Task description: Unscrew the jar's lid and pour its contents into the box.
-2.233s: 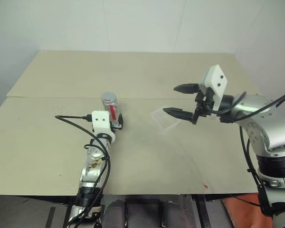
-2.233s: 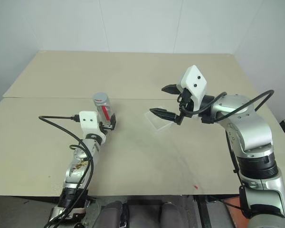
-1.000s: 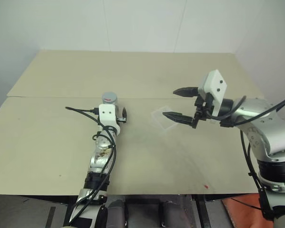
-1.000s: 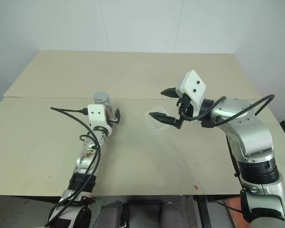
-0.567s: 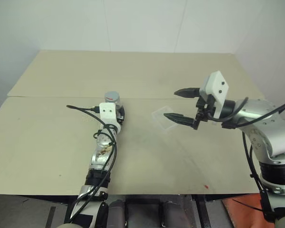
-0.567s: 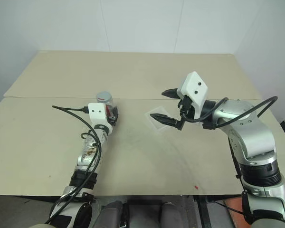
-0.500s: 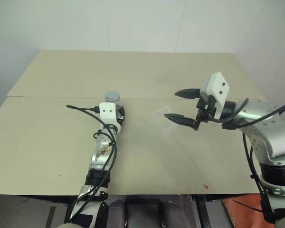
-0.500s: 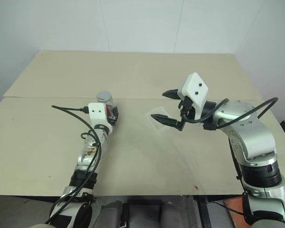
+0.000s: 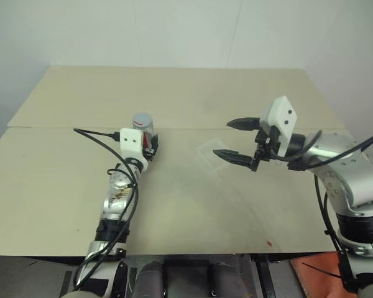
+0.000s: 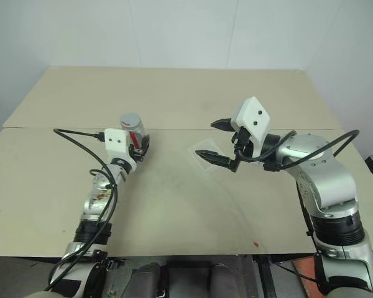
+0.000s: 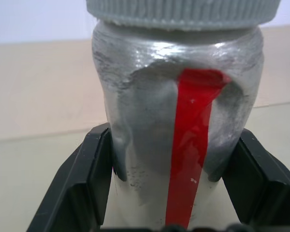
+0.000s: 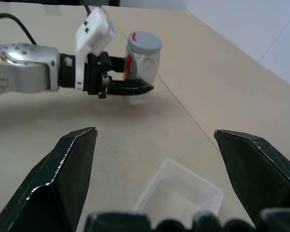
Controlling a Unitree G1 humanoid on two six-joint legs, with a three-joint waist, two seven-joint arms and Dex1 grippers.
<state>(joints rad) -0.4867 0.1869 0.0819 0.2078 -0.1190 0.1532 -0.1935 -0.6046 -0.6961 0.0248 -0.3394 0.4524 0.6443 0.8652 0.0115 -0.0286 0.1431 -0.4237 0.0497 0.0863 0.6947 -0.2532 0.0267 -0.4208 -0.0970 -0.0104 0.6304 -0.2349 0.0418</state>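
From the head cameras I see the left end effector [image 9: 150, 142] out over the left half of the beige worktop [image 9: 193, 205], its two black fingers clamped on the lower body of the small clear cylindrical jar with the vertical red stripe [image 9: 144, 128]. The round flat grey screw cap [image 9: 142, 118] is on top of the jar. The jar stands upright just on my side of the seam that crosses the worktop; from here I cannot tell whether its base touches the surface.

The left wrist camera gives me what the head cameras cannot: both finger pads [image 11: 89, 181] press against the jar's opposite sides, the red stripe faces the camera between them, the ribbed edge of the cap sits directly above, and a greyish film clouds the inside of the wall.

The right end effector [image 9: 236, 139] hangs on the right side with its fingers spread wide and nothing between them. Just beside its lower fingertip lies the small shallow rectangular tray of clear plastic [image 9: 212, 156], faint against the worktop in the head views. The right wrist camera shows that tray [image 12: 180, 195] far more plainly, sitting between the spread fingers in the line of sight, and beyond it the other arm's black fingers gripping the jar [image 12: 142, 65] from the side.
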